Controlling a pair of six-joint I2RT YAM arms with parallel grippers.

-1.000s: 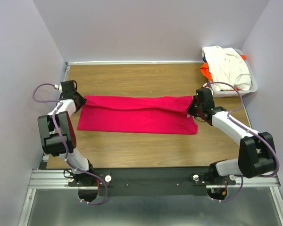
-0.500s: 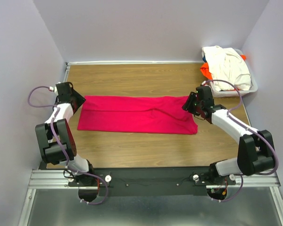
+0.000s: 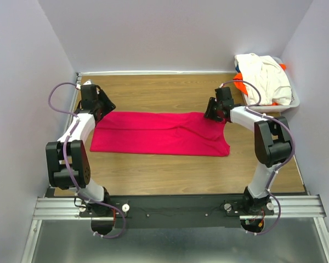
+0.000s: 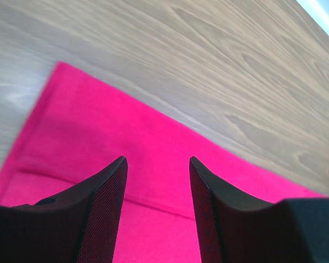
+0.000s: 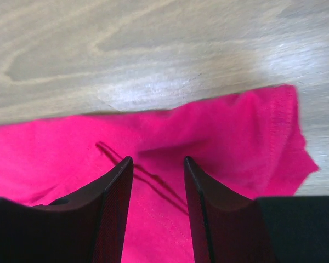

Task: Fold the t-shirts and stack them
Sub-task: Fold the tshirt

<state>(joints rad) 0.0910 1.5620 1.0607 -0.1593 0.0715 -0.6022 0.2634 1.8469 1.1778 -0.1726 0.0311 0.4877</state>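
Wooden tabletop (image 3: 170, 93): crimson-pink t-shirt (image 3: 153, 134) lies flat centrally, soft, light, limp, best pinched at far corners; left end effector (image 4: 157, 160) and right end effector (image 5: 158, 159) both released, empty, above them.

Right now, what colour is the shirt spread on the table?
The shirt is bright crimson-pink, clearest in the top view.

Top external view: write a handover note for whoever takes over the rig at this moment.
Left end effector: open, empty, over the far left corner of the pink t-shirt.
Right end effector: open, empty, over its far right corner.
The shirt lies as a long folded band across the table; cream t-shirt and orange t-shirt heaped in the basket.
Done: one lengthwise fold, apparently.
Left: finish folding pink, fold the other two, stack.
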